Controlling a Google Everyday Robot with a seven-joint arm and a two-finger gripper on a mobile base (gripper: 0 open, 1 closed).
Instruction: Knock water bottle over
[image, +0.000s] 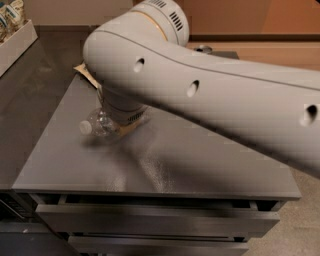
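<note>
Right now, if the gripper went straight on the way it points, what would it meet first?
The gripper, pointing down beneath the wrist, sits right beside the small clear ribbed plastic bottle with a white cap. Straight on it probably meets the grey metal tabletop first, though depth is unclear.

The gripper (127, 122) is being held low over the grey table (200, 165), largely covered by the arm (210, 85). Right beside it, the water bottle (100, 122) is lying on its side, its cap pointing away.
</note>
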